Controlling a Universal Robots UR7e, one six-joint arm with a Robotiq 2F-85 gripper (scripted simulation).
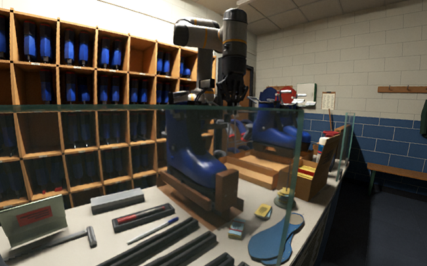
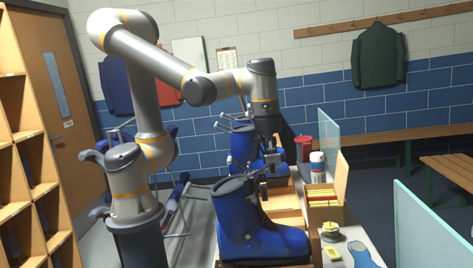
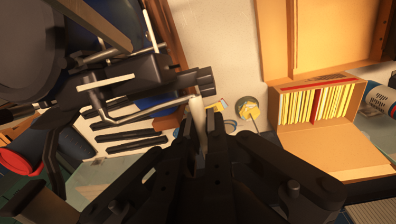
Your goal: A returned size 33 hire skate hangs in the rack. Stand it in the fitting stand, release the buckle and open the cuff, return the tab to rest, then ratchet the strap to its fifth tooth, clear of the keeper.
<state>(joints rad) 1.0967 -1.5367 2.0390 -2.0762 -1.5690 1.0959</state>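
Observation:
The blue skate [image 2: 252, 216] [image 1: 190, 152] stands upright in the wooden fitting stand [image 1: 210, 195] on the counter, its dark cuff [image 2: 232, 182] at the top. The grey buckle assembly [image 3: 138, 75] with its wire bail sits at the front of the cuff, seen at upper left in the wrist camera. A pale tab [image 3: 198, 122] rises from the bail's end. A second blue skate [image 2: 249, 149] stands on wooden steps behind. My gripper [image 3: 200, 122] [image 2: 269, 159] hangs just above the cuff's front, and it is closed on the pale tab.
A glass screen [image 1: 290, 175] edges the counter near the stand. An open card box of yellow files [image 3: 316, 102] [image 2: 323, 197], a note spike [image 2: 330, 229] and a spray can [image 2: 317, 166] lie to the right. Dark foam trays [image 1: 149, 250] fill the counter's near end.

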